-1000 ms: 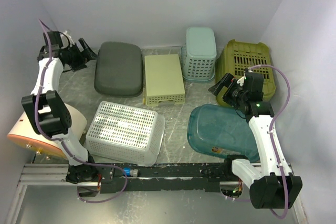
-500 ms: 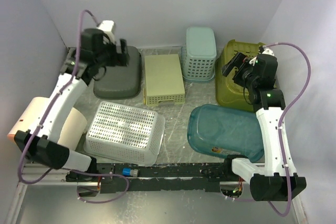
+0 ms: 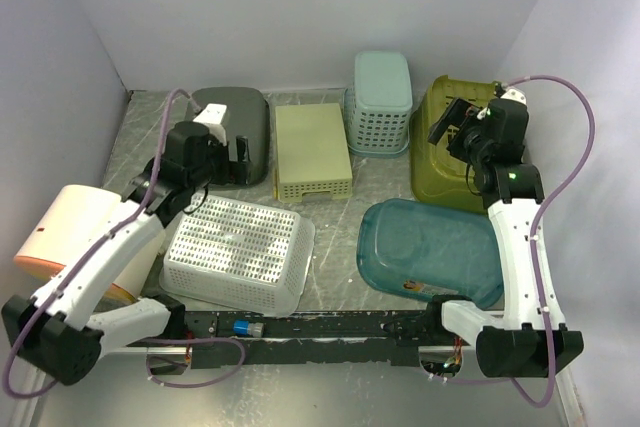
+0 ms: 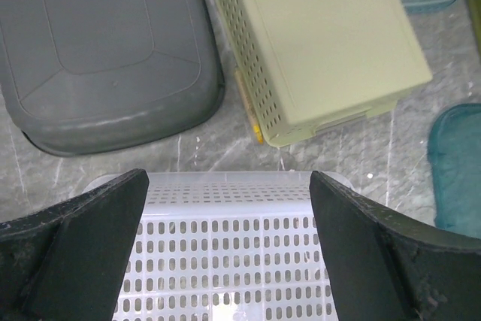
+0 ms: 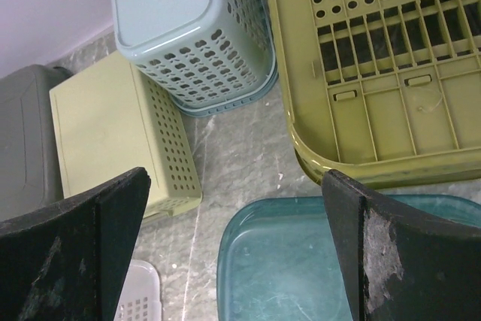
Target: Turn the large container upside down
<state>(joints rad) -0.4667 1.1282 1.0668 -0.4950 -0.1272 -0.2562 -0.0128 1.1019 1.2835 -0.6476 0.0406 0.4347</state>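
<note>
The large container, a white perforated basket (image 3: 240, 247), lies at the front left with a flat slotted face up. My left gripper (image 3: 235, 152) hovers just above its far edge, open. In the left wrist view the basket (image 4: 225, 261) fills the space below and between the spread fingers of that gripper (image 4: 228, 178), which touch nothing. My right gripper (image 3: 455, 122) hangs high at the back right, open and empty. In the right wrist view this gripper (image 5: 234, 178) looks down at bare table between a teal tub (image 5: 301, 261) and an olive crate (image 5: 376, 73).
A grey tub (image 3: 240, 107), a pale yellow basket (image 3: 310, 147) and a light blue basket (image 3: 380, 97) line the back. The olive crate (image 3: 430, 167) stands at the back right, the teal tub (image 3: 430, 247) at the front right. An orange-and-white container (image 3: 80, 237) sits at the left wall.
My left arm has swung from the far left back corner, across the grey tub, to above the white basket's far edge. The right arm has risen and drawn back toward the olive crate.
</note>
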